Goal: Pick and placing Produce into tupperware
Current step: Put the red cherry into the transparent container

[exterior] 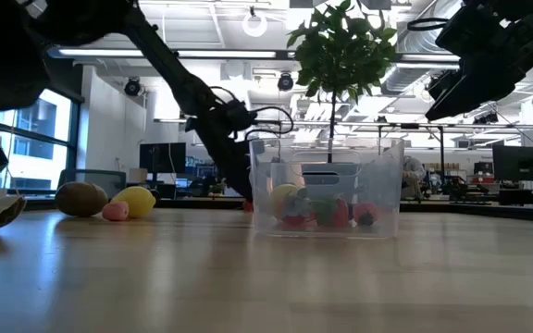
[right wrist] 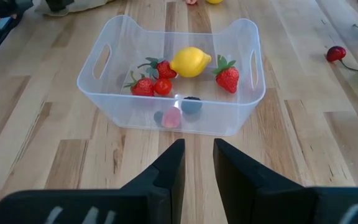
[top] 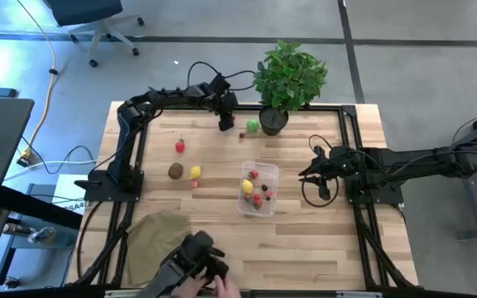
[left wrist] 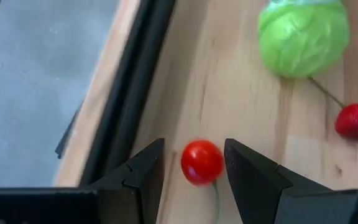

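Two left gripper (left wrist: pixel 194 171) fingers apart around red cherry (left wrist: pixel 202 162); right gripper (right wrist: pixel 197 163) fingers apart; no writing legible.

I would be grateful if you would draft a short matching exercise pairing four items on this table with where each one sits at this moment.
Items:
1. lemon
2. small red cherry
3. kiwi
4. left claw

Places:
A. on the bare wood beside a loose yellow fruit
B. inside the tupperware with the strawberries
C. at the table's far edge near the potted plant
D. between two dark fingers

Pairs: 1-B, 2-D, 3-A, 4-C
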Motion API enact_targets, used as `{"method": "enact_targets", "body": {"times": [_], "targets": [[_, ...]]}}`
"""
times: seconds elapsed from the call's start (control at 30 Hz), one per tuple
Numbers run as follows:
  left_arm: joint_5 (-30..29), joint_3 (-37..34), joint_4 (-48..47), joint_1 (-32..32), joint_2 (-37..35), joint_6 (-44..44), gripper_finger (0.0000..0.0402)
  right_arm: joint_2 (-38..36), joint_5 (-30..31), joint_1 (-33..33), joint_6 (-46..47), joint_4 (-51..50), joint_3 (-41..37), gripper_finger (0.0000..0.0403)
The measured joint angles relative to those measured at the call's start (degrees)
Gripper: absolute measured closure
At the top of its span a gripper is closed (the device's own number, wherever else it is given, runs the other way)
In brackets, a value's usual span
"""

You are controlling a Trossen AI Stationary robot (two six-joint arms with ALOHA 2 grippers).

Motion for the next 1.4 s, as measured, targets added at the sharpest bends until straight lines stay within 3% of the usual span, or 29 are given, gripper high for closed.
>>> {"method": "enact_targets", "body": {"times": [0.27,1.4], "targets": [[-0.01,6.63,-8.08,-0.03,3.44,1.11,0.0247,0.02,0.00,-0.01,0.02,0.00,-0.01,0.0329],[-0.41,6.59,-9.69,-0.04,3.66,-0.89,0.0248,0.02,0.00,0.00,0.01,0.00,-0.02,0.0329]]}}
